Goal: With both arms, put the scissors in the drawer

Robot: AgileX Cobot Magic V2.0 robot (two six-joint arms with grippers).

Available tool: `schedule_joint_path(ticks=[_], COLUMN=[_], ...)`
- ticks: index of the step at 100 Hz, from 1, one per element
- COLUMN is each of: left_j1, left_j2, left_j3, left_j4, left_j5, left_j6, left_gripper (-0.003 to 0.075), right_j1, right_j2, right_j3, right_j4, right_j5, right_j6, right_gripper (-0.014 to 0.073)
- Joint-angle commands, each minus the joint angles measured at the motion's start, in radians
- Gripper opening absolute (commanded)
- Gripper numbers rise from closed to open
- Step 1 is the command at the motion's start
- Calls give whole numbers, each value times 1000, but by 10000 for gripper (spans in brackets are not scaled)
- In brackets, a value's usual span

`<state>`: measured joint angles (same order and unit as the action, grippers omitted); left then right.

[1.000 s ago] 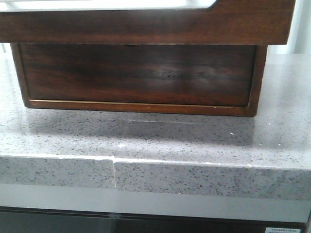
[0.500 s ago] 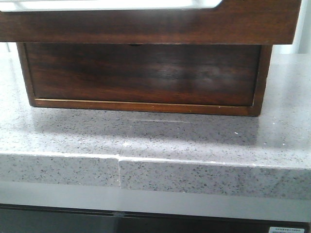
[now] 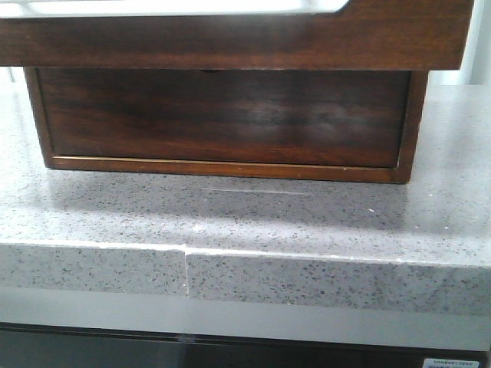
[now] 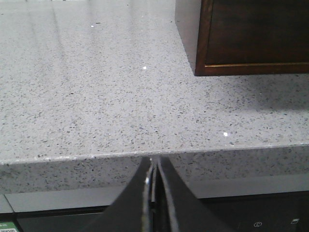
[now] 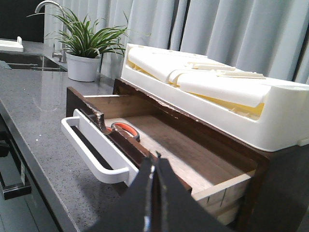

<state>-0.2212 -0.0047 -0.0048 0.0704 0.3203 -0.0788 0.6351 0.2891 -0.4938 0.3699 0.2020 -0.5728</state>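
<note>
Left claw: at the near edge of the left wrist view, its two dark fingers pressed together with only a thin slit between them, gripping nothing; it sits just off the front lip of the counter.
Right claw: at the near edge of the right wrist view, fingers likewise pressed together and holding nothing, poised over the near front corner of the open drawer.
Counter: grey speckled stone; in the front view its rounded front edge shows a vertical seam left of centre.
White handle: a white bar loop fixed to the drawer's front, just beyond and beside the right claw's tips.
Scissors: only an orange-lined loop shows, lying inside the drawer close behind its front panel; it is near the right claw, a little beyond the tips and apart from them. The blades are hidden.
Drawer: pulled well out of the wooden box, its pale wood floor exposed.
Wooden box: dark glossy brown; in the front view a wide flat panel of it faces the camera, standing on the counter.
White tray: sits on top of the box, holding cream-coloured pieces.
Potted plant: green leaves in a white pot, far back on the counter beside a tap.
</note>
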Motion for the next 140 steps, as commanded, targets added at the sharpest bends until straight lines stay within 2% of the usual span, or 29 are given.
schedule_joint_path(ticks=[1, 11, 27, 39, 54, 63, 70, 91, 108, 140], left_j1=[-6, -6, -6, -6, -6, -6, -6, -6, -6, -6], left_j2=[-32, -32, -32, -32, -32, -32, -32, -32, -32, -32], left_j3=[21, 21, 21, 21, 21, 21, 21, 21, 21, 21], left_j4=[1, 1, 1, 1, 1, 1, 1, 1, 1, 1], left_j5=[-56, -56, -56, -56, -56, -56, -56, -56, -58, -58], left_j6=[-10, -10, -10, -10, -10, -10, -10, -10, -10, -10], left_gripper=[-20, -20, -20, -20, -20, -20, -20, -20, -20, -20], right_j1=[-5, -36, -171, -298, -471, -520, -558, -650, -689, -690], right_j2=[8, 8, 8, 8, -14, -83, -151, -327, -325, -325], right_j3=[-24, -4, 138, 286, 459, 540, 532, 537, 537, 537], right_j4=[5, -11, -106, -243, -426, -441, -460, -460, -460, -460], right_j5=[-77, -79, -185, -273, -390, -392, -246, -41, 114, 107], right_j6=[0, 0, 9, 139, 384, 419, 419, 419, 419, 419], right_gripper=[-45, -45, -45, -45, -45, -45, -45, -45, -45, -45])
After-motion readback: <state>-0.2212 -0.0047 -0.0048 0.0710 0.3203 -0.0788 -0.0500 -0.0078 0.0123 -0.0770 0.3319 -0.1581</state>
